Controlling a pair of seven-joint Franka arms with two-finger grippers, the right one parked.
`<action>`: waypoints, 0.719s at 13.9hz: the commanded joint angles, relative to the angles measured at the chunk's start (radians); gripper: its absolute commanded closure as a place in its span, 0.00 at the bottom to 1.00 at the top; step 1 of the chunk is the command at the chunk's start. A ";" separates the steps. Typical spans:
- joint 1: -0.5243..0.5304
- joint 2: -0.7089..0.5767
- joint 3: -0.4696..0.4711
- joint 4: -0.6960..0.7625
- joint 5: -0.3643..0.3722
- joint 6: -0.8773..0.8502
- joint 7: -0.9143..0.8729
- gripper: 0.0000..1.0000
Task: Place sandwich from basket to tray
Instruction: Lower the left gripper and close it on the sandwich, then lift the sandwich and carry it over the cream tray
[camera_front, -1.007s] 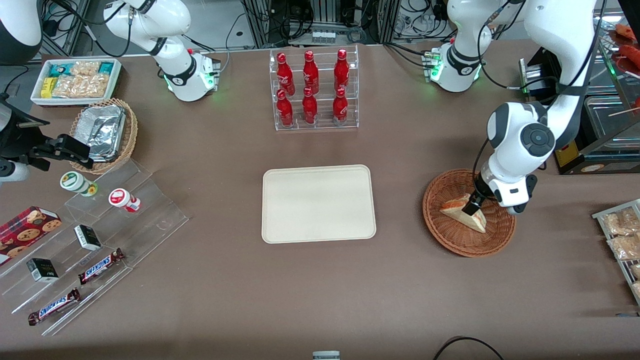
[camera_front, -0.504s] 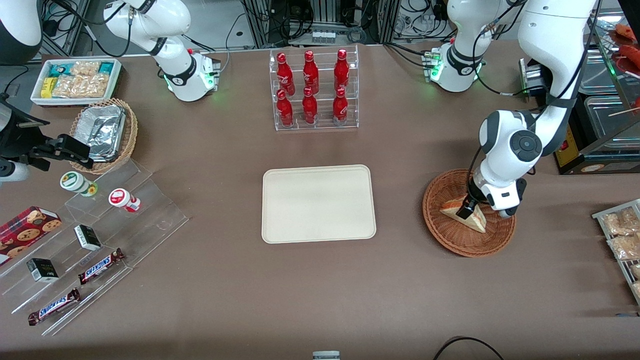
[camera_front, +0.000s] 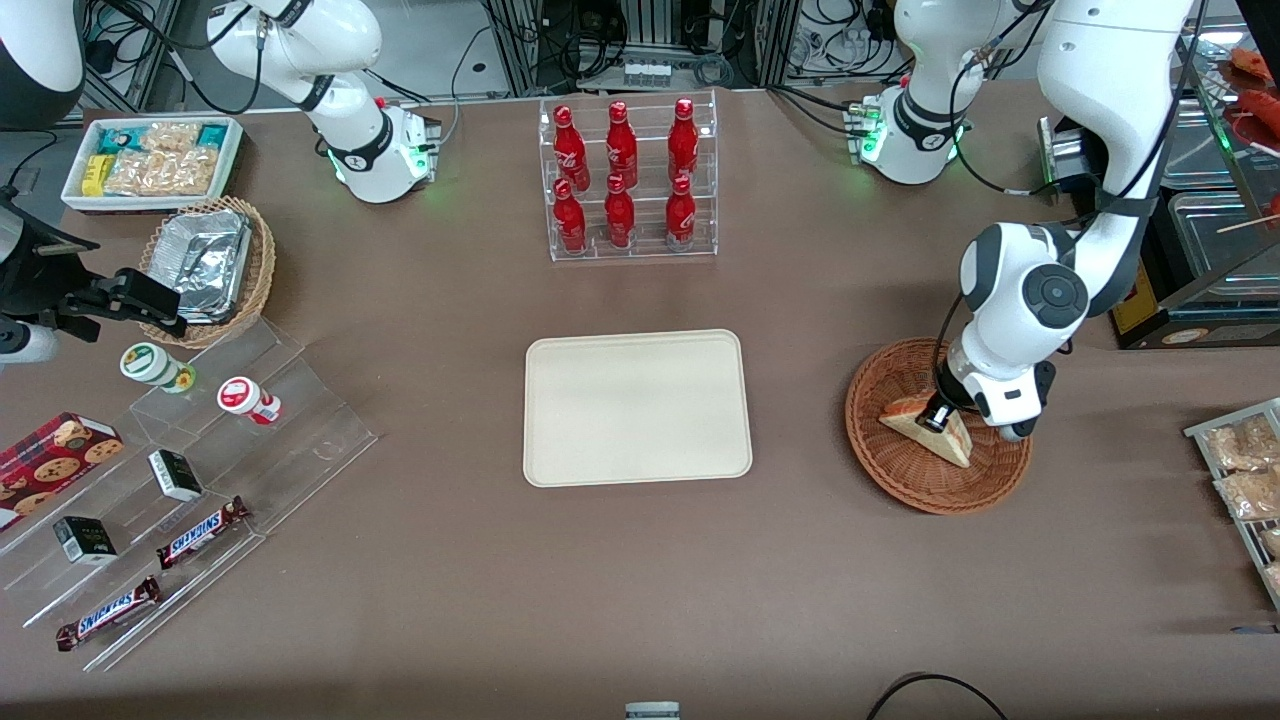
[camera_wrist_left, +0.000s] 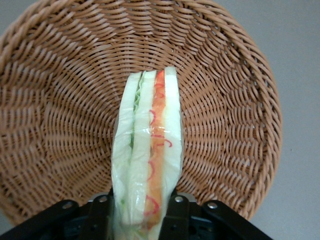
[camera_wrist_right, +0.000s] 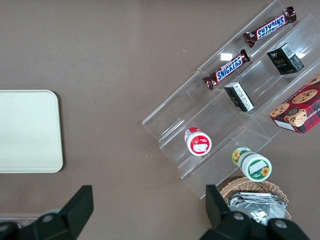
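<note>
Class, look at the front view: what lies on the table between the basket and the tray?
Nothing: bare brown table separates the basket from the tray. The gripper sits at the sandwich in the basket.

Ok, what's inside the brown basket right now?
Only the sandwich lies in the basket, with the tool down on it, a finger pressed to each side. The weave directly under the sandwich is covered.

Big brown matte tabletop (camera_front: 640, 560) fills pretty much everything, evenly lit with soft shadows. Along its edge farthest from the front camera there's grey floor with metal rack frames (camera_front: 650, 40) and tangled black cables (camera_front: 480, 50).
</note>
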 joint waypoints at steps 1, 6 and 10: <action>-0.031 -0.047 -0.004 0.111 0.043 -0.195 0.007 0.85; -0.118 -0.040 -0.025 0.378 0.077 -0.477 0.017 0.85; -0.278 -0.012 -0.025 0.495 0.077 -0.572 0.018 0.84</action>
